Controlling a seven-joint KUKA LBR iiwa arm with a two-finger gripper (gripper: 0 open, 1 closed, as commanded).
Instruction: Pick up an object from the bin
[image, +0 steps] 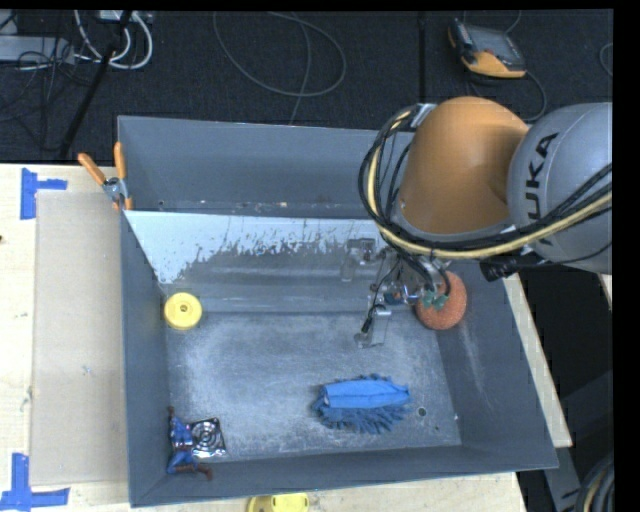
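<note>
The end effector (372, 332) hangs low over the bin (300, 170), under the arm's orange cover, with its tip above bare floor near the right wall and roughly halfway between the back and front edges. Whether it is released or clenched cannot be told from this angle. The nearest thing is an orange-red ball (448, 308), which lies just beside the tip, against the right wall. It has a rough-looking skin and a touch of green on the side facing the arm, and the wrist parts hide some of it. By its nearness it is the likeliest pick, though the tip is beside it rather than around it. It looks light and may give a little under pressure. Being round, it may roll or squirt out of a pinch taken off-centre, so a hold across its widest part seems safest. The wall close behind it leaves little room on that side. Well apart from it, a blue fluffy pad (362, 403) lies near the front edge, soft and limp by the look of it. A yellow disc (183, 311) sits by the left wall, low and flat, so probably harder to grip. A small blue and silver thing (193, 440) rests in the front-left corner, too small to make out.
</note>
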